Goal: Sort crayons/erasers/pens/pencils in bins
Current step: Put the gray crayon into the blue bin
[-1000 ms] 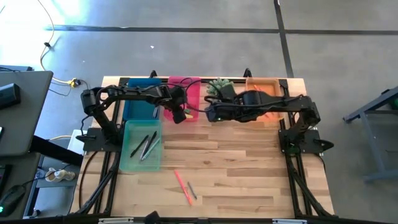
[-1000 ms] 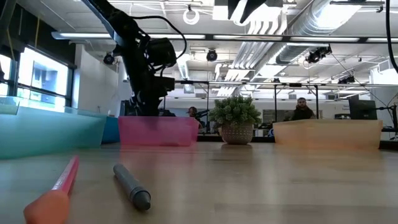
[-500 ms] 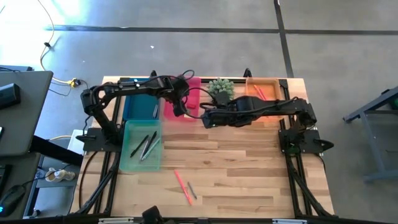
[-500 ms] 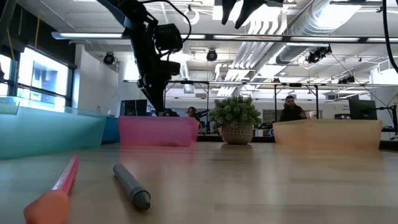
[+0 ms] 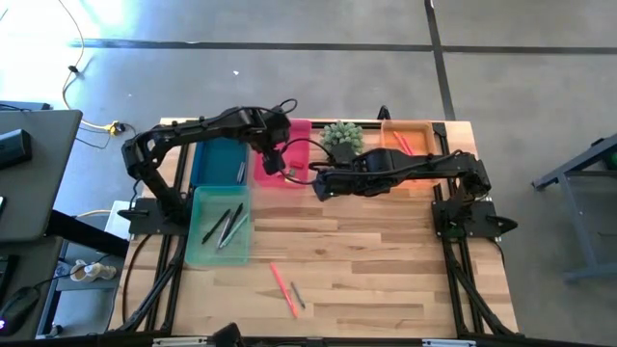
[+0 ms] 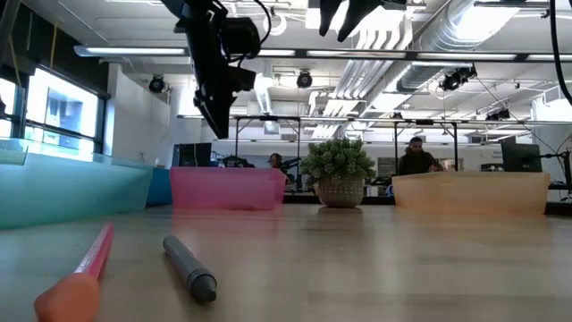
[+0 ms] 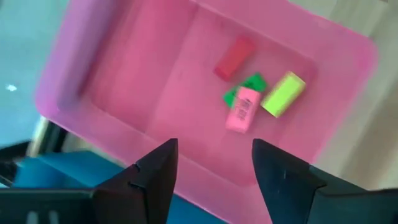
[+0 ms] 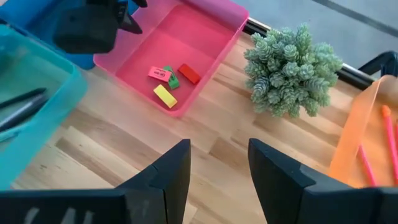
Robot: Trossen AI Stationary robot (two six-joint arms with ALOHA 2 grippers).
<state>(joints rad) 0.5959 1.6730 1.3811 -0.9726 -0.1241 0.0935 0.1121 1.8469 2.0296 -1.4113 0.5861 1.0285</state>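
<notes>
Four small chunky erasers [image 7: 252,99], one red, one green, one pink and one yellow, lay clustered in the shallow translucent pink plastic bin [image 5: 282,152] at the far edge of the light wooden table [image 5: 366,260]. From my console I saw the left gripper [image 7: 211,177] hanging above that bin, clear of its rim, its two dark fingers spread apart with nothing between them. The right gripper [image 8: 217,171] hovered over bare tabletop beside the round spiky green plant [image 8: 291,61], fingers likewise parted and empty. Beyond the plant sat the translucent orange bin [image 8: 367,140] with thin salmon-pink pencils [image 8: 390,134] inside. The blue bin [image 5: 220,160] stood just left of the pink one, and the pale teal bin [image 5: 220,226] nearer me held dark sticks [image 5: 228,227]. Loose on the near part of the table lay a salmon-pink pencil [image 6: 85,266] and, just beside it, a shorter grey stick [image 6: 189,266].
</notes>
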